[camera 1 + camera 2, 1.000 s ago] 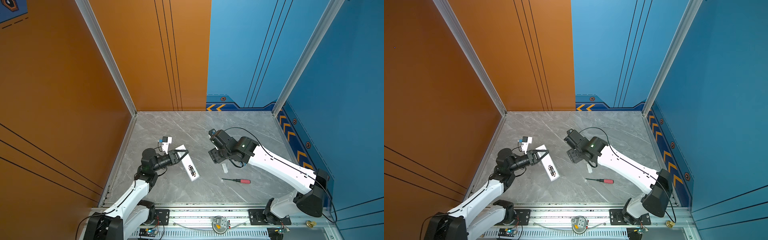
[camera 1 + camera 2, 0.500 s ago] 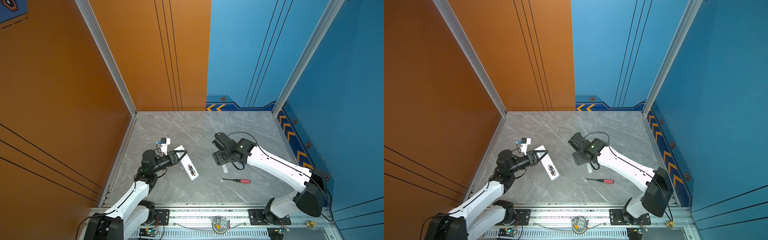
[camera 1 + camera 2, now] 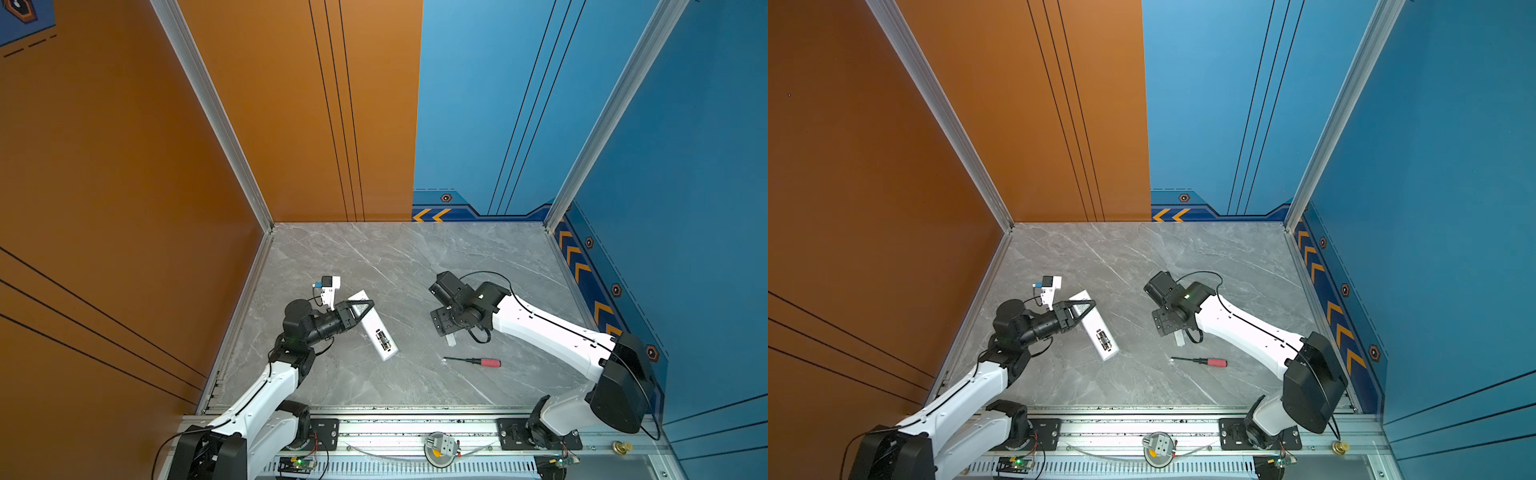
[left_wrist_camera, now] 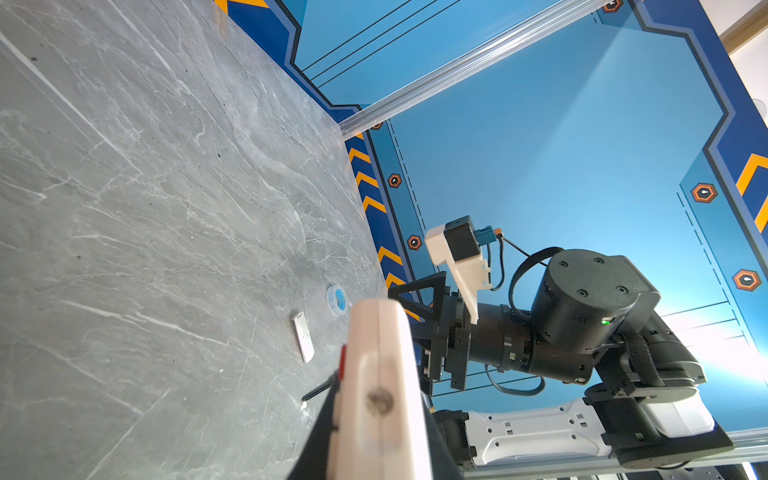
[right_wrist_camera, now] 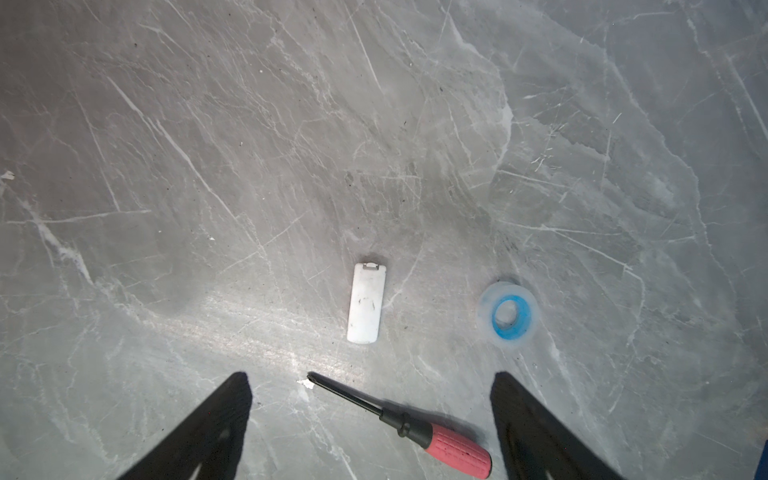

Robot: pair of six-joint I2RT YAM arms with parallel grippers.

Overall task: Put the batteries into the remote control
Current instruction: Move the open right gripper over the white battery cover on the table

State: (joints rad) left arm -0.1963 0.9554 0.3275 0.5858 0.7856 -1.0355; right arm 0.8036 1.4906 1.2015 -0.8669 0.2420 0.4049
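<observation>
Left fingers [image 4: 313,444] clamp far end of slim white plastic remote control [image 3: 372,326]; likely light, rigid, slick, so grip long edges. Right fingers [image 5: 208,432] spread, empty.

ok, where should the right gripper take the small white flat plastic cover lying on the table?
Across its two long edges, mid-length, straight from above. The small white flat plastic cover lies flat on the grey marble table, so only its narrow width offers opposing sides. The open right gripper has its fingers lined up roughly across that width.
</observation>
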